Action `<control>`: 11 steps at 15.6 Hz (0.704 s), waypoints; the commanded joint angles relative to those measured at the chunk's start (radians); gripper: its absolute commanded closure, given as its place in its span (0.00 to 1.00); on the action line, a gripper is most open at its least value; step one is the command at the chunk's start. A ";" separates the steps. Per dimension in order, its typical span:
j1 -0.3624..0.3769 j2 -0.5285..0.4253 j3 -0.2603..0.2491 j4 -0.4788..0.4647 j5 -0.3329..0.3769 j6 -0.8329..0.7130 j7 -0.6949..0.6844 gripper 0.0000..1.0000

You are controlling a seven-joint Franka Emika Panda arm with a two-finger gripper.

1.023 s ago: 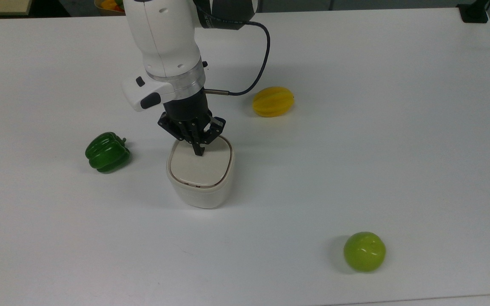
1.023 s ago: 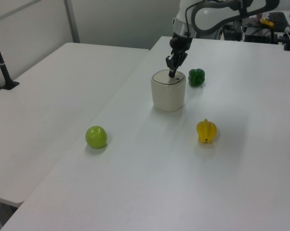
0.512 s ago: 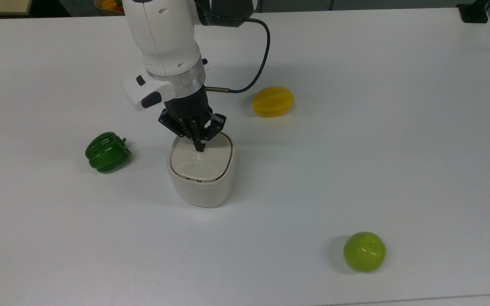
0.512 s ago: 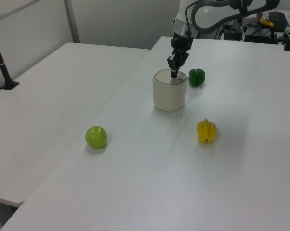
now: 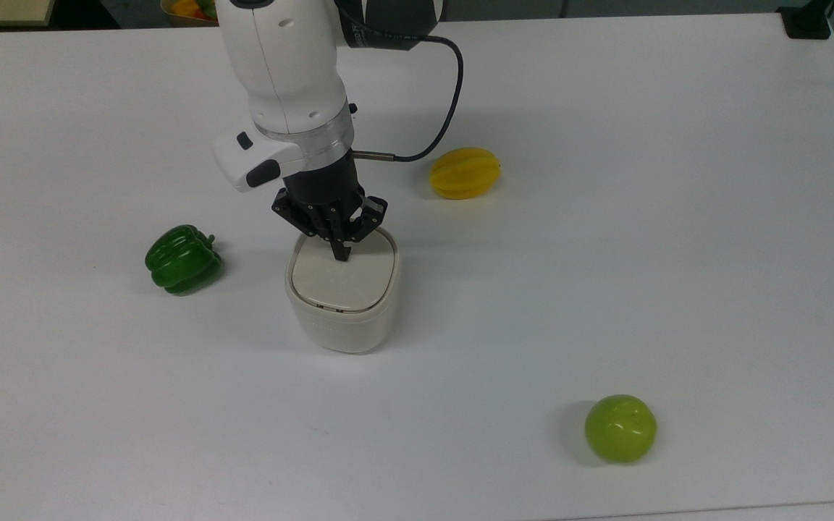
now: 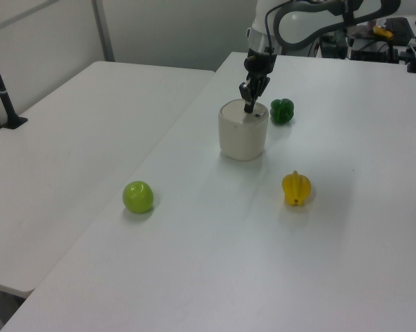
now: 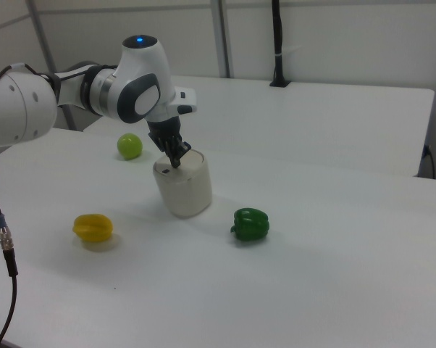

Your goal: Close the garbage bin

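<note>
The small cream-white plastic garbage bin [image 5: 342, 304], rounded-square in outline, stands upright near the middle of the white table [image 5: 677, 217]. Its flat beige lid [image 5: 341, 278] lies down flush within the rim, so the bin is closed. In the left view the bin [image 6: 243, 131] shows a tiny dark button on top near the gripper's tip.

The black two-finger gripper [image 5: 340, 253] of the white robot arm [image 5: 283, 65] points straight down onto the lid, its tip touching the lid's far part in the top view. The fingers are drawn together into a single narrow point with no gap between them and nothing held. In the right view the gripper [image 7: 177, 162] meets the bin's top at the right view's left side of the lid, and in the left view the gripper [image 6: 249, 108] stands near the lid's middle.

A glossy green bell pepper [image 5: 183, 259] lies near the bin on the top view's left. A yellow ridged star-fruit-like toy fruit [image 5: 465, 172] lies farther back on the top view's right, apart from the bin. A round light-green apple [image 5: 620, 428] sits well apart, toward the top view's lower right. A dark cable [image 5: 446, 108] loops from the arm's wrist.
</note>
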 commanded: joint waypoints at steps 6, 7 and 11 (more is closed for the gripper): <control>-0.015 -0.036 -0.019 -0.018 -0.002 -0.027 -0.020 1.00; -0.027 -0.051 -0.019 -0.016 -0.001 -0.060 -0.023 1.00; -0.040 -0.100 -0.019 -0.016 -0.002 -0.151 -0.052 1.00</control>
